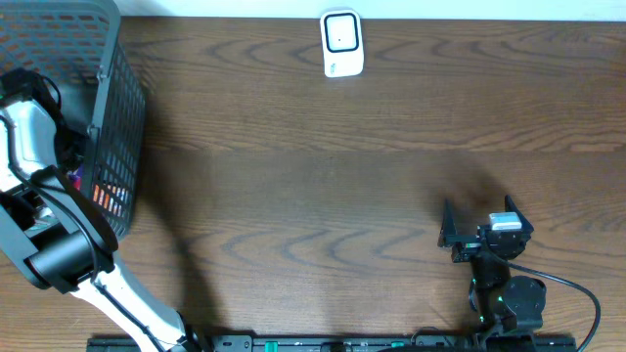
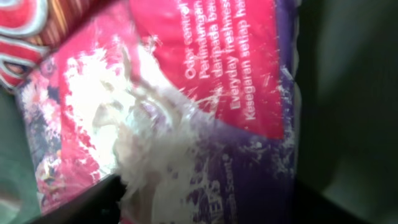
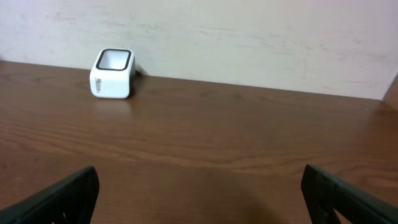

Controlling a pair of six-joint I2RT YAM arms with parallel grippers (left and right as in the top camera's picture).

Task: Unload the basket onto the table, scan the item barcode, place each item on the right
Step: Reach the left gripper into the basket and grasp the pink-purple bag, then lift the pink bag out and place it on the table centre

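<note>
Closest to you, your left hand [image 2: 205, 211] sits deep in the one grey mesh basket [image 1: 122, 117], its dark body visible from overhead. In the wrist view only two dark fingertips show at the lower corners, either side of a pink and purple pouch [image 2: 205, 112], and you cannot tell whether they are gripping it. Glare whitens the pouch's middle, and its edges run out of view. You can read "Everyday freshness" and "Kesegaran setiap", with part of "Odor control". A second pack [image 2: 37, 25], red-brown with white lettering, is cut off at the corner, making two packs. Your right hand [image 3: 199, 177] hangs open over the bare surface [image 1: 342, 196]. Farthest off, one white scanner [image 1: 342, 44] stands by the wall [image 3: 249, 37].
</note>
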